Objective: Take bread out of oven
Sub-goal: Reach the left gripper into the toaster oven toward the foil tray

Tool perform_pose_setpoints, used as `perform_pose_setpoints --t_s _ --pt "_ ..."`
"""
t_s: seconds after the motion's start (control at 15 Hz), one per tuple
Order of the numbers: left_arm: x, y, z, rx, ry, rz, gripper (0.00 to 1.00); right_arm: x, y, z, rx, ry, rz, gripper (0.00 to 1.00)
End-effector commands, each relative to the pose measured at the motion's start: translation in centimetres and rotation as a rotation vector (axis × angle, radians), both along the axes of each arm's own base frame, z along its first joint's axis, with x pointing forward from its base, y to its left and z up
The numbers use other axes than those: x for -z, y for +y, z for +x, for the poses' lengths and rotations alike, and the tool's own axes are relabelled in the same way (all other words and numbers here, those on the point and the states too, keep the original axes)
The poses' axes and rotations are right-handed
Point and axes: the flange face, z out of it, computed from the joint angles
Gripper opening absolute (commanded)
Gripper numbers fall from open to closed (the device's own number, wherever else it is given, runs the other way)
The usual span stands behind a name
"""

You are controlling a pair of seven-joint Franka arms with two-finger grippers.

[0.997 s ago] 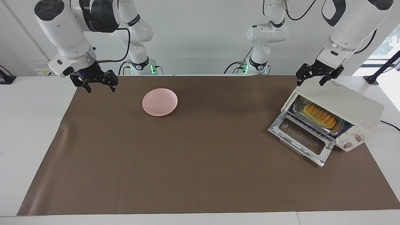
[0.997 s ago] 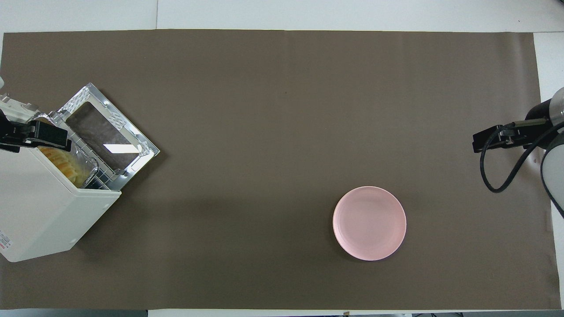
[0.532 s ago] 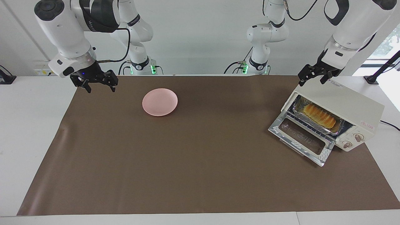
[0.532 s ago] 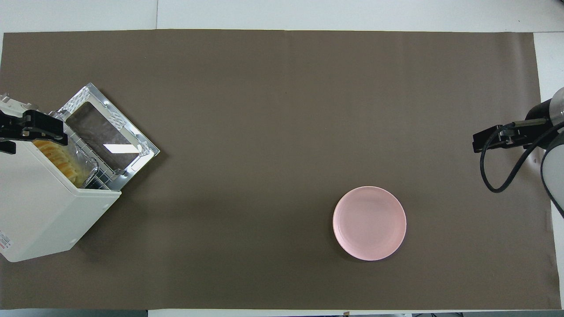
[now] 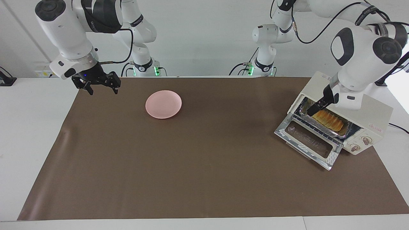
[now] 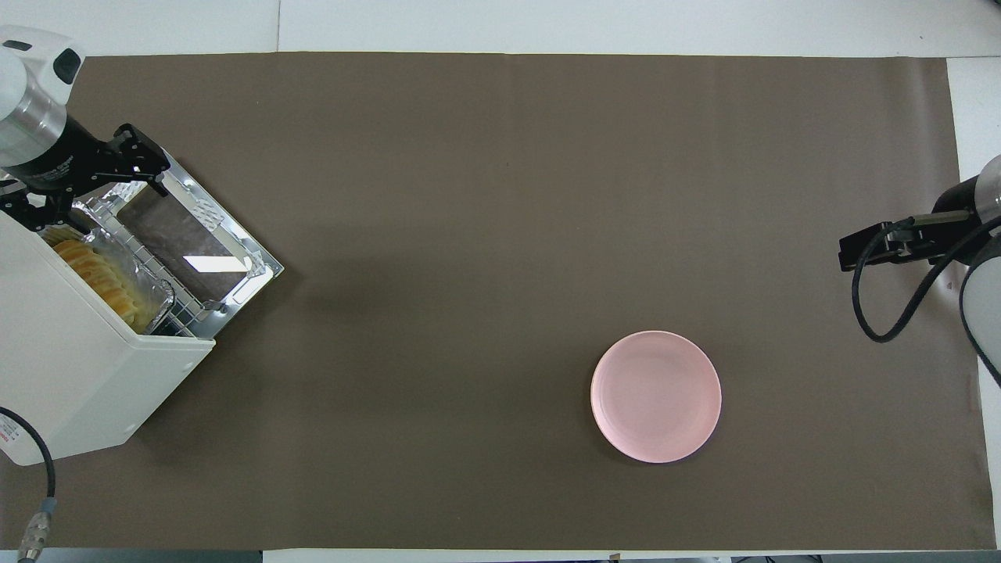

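left end effector (image 5: 314, 109) dropped to oven (image 5: 358, 105) mouth, fingers apart | bread (image 5: 329, 118) unmoved

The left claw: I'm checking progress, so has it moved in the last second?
Yes. The left claw has come down from above the oven roof to its open mouth, right at the bread.

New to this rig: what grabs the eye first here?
The cream oven at the left arm's end of the table, its door dropped open, with the golden bread in a foil tray inside. The left gripper, open, is at the oven's mouth by the bread. A pink plate sits toward the right arm's end, where the right gripper waits.
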Motion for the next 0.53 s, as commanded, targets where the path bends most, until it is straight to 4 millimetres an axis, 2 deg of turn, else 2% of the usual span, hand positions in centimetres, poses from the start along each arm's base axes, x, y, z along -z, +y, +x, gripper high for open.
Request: perform_pose_setpoints --t_s 0.0,0.27,0.47 --pt "1.5 0.2 0.7 -0.11 -0.056 0.081 1.0 -0.2 -0.2 -0.4 -0.003 0.009 -0.004 1.0" --pt "5.9 0.6 0.1 -0.153 -0.06 0.165 1.0 -0.2 -0.2 -0.4 -0.003 0.009 -0.004 1.0" --pt "7.1 1.6 -1.1 -0.155 -0.058 0.196 1.0 -0.2 -0.2 -0.4 -0.003 0.009 -0.004 1.0"
